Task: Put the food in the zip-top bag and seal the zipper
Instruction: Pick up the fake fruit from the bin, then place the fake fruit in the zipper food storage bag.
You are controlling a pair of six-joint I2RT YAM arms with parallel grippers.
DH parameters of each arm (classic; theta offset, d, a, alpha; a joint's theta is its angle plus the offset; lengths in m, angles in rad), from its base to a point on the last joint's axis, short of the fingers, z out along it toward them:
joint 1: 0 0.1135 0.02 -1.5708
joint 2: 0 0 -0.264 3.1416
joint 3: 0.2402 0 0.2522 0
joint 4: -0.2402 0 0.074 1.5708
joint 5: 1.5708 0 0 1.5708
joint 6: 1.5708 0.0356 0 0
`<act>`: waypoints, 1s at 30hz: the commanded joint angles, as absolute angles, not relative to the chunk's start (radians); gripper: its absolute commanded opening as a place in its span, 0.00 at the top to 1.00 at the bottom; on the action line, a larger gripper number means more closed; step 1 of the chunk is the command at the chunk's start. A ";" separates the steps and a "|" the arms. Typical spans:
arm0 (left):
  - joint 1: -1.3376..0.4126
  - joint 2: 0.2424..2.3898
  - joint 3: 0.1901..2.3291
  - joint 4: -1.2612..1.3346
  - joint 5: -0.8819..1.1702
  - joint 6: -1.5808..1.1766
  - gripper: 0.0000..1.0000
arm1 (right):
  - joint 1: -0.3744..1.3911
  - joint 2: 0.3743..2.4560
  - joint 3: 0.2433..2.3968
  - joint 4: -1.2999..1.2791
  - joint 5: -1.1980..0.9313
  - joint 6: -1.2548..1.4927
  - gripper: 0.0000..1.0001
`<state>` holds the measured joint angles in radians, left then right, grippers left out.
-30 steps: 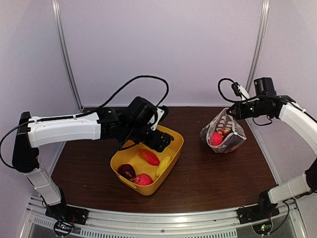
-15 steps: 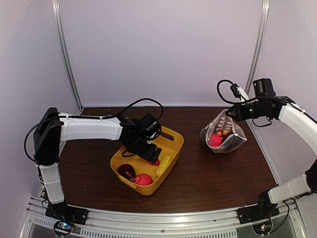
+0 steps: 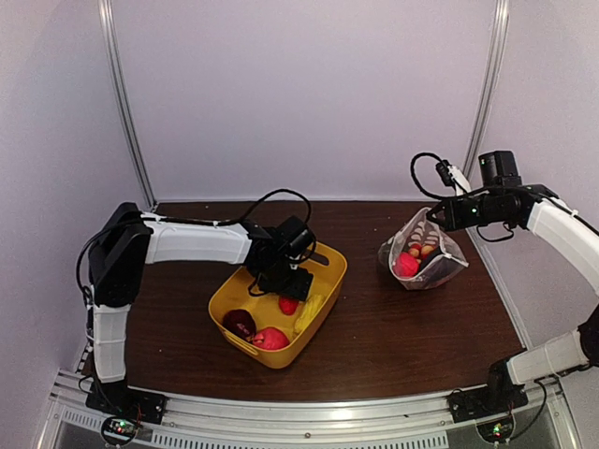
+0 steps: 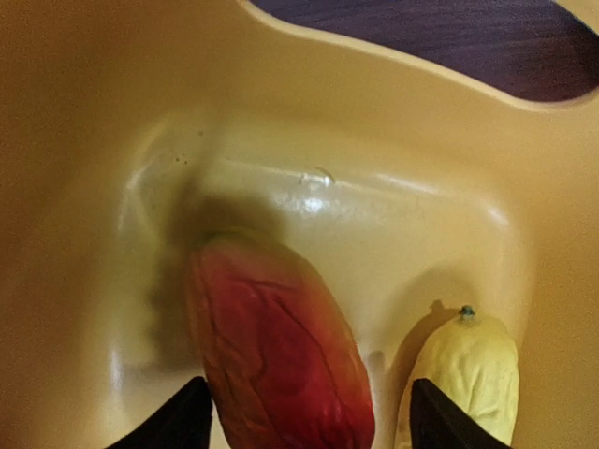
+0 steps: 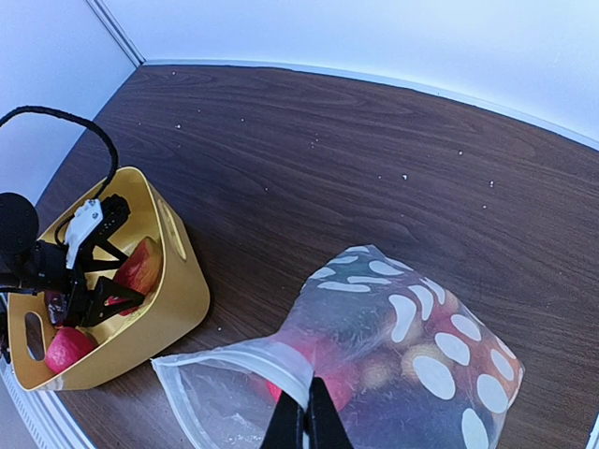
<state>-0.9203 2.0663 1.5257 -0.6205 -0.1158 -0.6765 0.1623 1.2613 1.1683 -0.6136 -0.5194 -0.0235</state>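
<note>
Counting from the top view gives two arms, one yellow tub [image 3: 329,271], one zip-top bag [image 3: 440,251] and four loose pieces of food in the tub. These are an orange-red piece [image 3: 288,305] near the tub's middle, a yellow piece [image 3: 308,314] at its 3 o'clock, a dark purple piece [image 3: 239,323] at 8 o'clock and a red piece [image 3: 270,339] at 6 o'clock. The tub sits just toward 7 o'clock of the middle of the table [image 3: 393,327], and the bag stands well apart from it at 3 o'clock. Inside the bag one red lump [image 3: 407,264] is plain, with smaller orange and yellow bits above it too blurred to count. The left gripper [image 3: 290,283] is down inside the tub with its jaws apart. In the left wrist view its two dark fingertips [image 4: 187,421] stand either side of the orange-red piece [image 4: 281,355], with the yellow piece [image 4: 463,374] just beyond the fingertip at 3 o'clock. Whether either tip touches the piece cannot be told. The right gripper [image 3: 432,214] is pinched together on the bag's mouth at its 12 o'clock edge, clamped over the zipper [image 5: 234,360], and the mouth gapes open below it. A second ago the left gripper hung above the tub's far rim with its arm stretched out level. Now the elbow has moved toward 3 o'clock, the claw has dropped into the tub, and it partly hides the orange-red piece. The right arm, the bag and the other three pieces lie as they did.
</note>
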 commanded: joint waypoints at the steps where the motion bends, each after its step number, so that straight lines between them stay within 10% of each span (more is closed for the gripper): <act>1: -0.908 2.122 1.575 -0.582 -0.102 -0.649 0.34 | 0.167 1.225 1.153 -0.595 -0.524 -0.028 1.00; 7: -0.912 2.057 1.549 -0.582 -0.105 -0.622 0.64 | 0.168 1.207 1.138 -0.591 -0.510 -0.032 1.00; 17: -1.052 1.822 1.654 -0.539 -0.202 -0.492 0.66 | 0.168 1.224 1.158 -0.601 -0.509 -0.031 1.00; 25: -1.125 1.810 1.462 0.358 0.129 -0.406 0.66 | 0.167 1.264 1.249 -0.661 -0.590 0.033 1.00; 30: -1.142 1.939 1.590 0.455 0.210 -0.394 0.65 | 0.167 1.286 1.305 -0.712 -0.674 0.081 1.00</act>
<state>-1.1355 1.8408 1.5131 0.2184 0.0948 -0.4301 0.1623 1.2808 1.2427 -0.6823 -0.5709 0.0246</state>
